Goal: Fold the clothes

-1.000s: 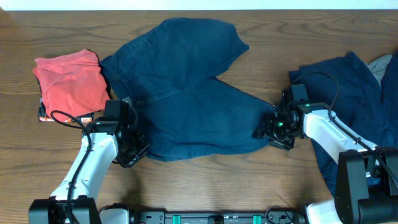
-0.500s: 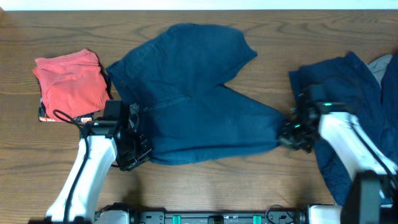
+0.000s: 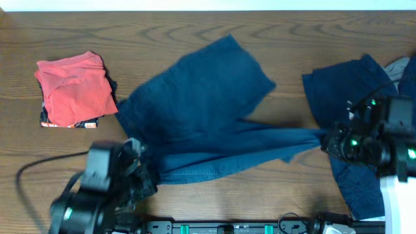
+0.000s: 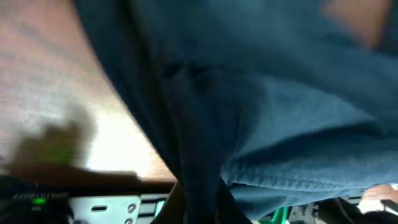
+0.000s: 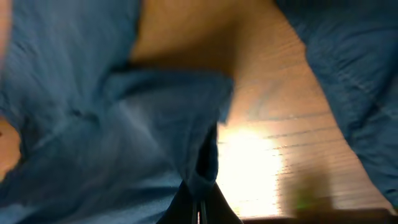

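A dark navy-blue garment (image 3: 208,110) is stretched across the table's middle, its near edge lifted and pulled taut between my two grippers. My left gripper (image 3: 140,170) is shut on its left corner; the cloth (image 4: 205,124) fills the left wrist view, pinched between the fingers (image 4: 199,208). My right gripper (image 3: 328,144) is shut on its right corner; the cloth (image 5: 124,124) hangs from the closed fingertips (image 5: 200,208) in the right wrist view. A second navy garment (image 3: 351,91) lies crumpled at the right, partly under my right arm.
A folded red cloth (image 3: 73,88) sits on a small stack at the far left. A pale grey cloth (image 3: 400,68) shows at the right edge. The table's front edge runs close below both grippers.
Both arms have risen toward the camera and moved apart, lifting the garment's near edge. The cloth has been pulled long and taut; its far part slid right.
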{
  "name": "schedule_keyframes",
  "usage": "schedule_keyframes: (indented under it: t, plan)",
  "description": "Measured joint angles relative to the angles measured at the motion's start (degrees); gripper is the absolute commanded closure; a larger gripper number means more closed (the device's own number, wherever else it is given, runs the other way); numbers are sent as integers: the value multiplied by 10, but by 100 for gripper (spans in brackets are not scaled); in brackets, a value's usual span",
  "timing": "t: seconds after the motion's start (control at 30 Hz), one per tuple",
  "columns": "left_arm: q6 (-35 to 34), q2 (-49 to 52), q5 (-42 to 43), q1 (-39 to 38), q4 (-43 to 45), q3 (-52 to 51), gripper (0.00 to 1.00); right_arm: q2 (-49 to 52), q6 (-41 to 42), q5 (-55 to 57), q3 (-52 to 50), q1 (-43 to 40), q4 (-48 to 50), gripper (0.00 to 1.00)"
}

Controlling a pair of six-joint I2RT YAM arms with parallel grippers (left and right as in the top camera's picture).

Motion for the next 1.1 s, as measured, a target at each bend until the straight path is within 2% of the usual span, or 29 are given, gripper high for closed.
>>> schedule_keyframes:
  t: [0.13,0.27,0.4,0.53,0.83,1.1]
  plan:
    - [0,-63,-5,-2,27,17,94,-41,-12,1,23,0,21,99]
    - [-16,-66,-23,-5,54,18,94,-46,-24,-15,43,0,86,99]
    - [-70,-43,-61,-7,73,19,94,-14,-34,-38,45,21,177,99]
    - [-129,-9,-123,-9,117,19,94,61,-46,-50,46,60,278,99]
    - [-168,136,-266,-9,230,19,94,260,-57,-27,47,132,459,99]
    - [-191,312,-333,14,336,19,94,398,-59,-7,48,167,589,99]
